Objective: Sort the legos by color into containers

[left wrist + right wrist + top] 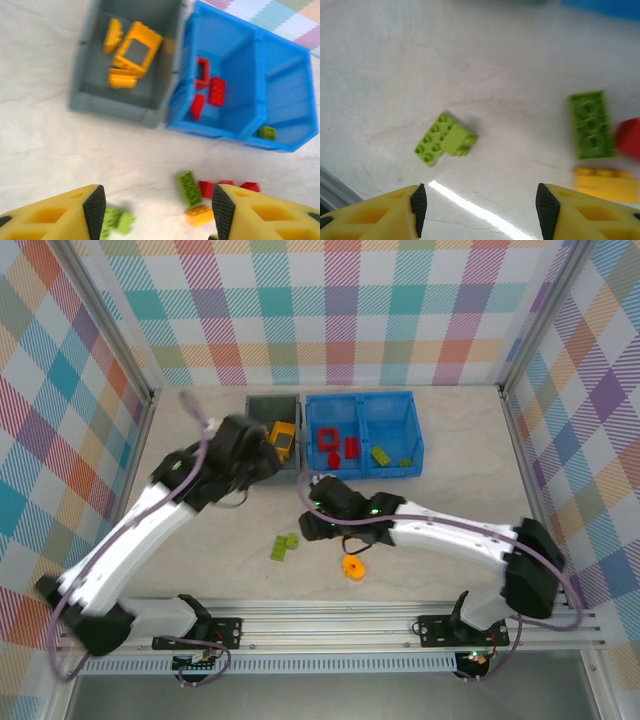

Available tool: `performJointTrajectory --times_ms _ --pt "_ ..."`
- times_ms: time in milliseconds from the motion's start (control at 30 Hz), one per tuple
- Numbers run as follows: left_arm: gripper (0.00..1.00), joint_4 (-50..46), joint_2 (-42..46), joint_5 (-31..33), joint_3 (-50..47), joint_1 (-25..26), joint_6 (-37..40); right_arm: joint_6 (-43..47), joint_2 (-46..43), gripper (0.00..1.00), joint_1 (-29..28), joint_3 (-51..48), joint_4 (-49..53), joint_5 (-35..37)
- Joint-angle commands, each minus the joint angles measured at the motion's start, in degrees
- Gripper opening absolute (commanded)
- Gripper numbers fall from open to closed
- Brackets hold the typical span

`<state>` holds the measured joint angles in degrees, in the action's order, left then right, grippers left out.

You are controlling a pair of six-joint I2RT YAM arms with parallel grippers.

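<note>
My left gripper (155,210) hangs open with nothing between its fingers, above the table just in front of the containers. The dark grey bin (120,107) holds several yellow-orange legos (132,50). In the blue bin (295,90), red legos (216,91) lie in the left compartment and two green ones (267,132) in the right. On the table lie a green brick (189,187), red bricks (206,189), an orange brick (199,215) and a green pair (116,221). My right gripper (480,210) is open too, hovering over the table near the green pair (445,139).
A round yellow piece (354,567) lies near the front of the table, right of the green pair (284,546). The grey bin (262,405) and blue bin (395,425) stand side by side at the back. Both arms reach toward the middle, with plaid walls around the table.
</note>
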<state>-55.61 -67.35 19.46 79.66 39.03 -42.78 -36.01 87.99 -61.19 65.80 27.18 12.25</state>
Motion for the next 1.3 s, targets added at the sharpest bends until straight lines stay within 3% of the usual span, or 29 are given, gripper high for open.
performJointTrajectory --times_ms 0,133,333,467,700,1100,1267 --pt "0.63 -3.4 10.2 1.2 -12.5 0.2 -0.2 -14.8 9.3 0.62 -0.8 6.4 3.7 -3.9" --pt "0.67 -3.3 25.5 -4.8 -23.7 0.1 2.0 -22.3 18.3 0.62 -0.9 14.3 7.5 -6.9" --pt "0.68 -8.5 34.6 -5.9 -27.1 0.1 0.4 -29.3 24.5 0.62 -0.9 16.8 7.6 -8.6" --pt "0.68 -7.6 34.7 -6.9 -27.4 0.1 0.0 -30.5 26.5 0.61 -0.3 16.7 6.5 -9.7" --pt "0.67 -4.7 32.0 -9.0 -27.6 0.1 0.3 -30.3 27.2 0.43 0.5 15.7 4.7 -9.8" --pt "0.67 -1.8 30.6 -11.5 -27.8 0.1 0.5 -28.9 27.4 0.33 1.5 13.7 5.8 -8.2" --pt "0.67 4.6 28.8 -17.5 -29.0 0.0 1.3 -26.8 25.1 0.23 1.4 12.9 6.4 -6.2"
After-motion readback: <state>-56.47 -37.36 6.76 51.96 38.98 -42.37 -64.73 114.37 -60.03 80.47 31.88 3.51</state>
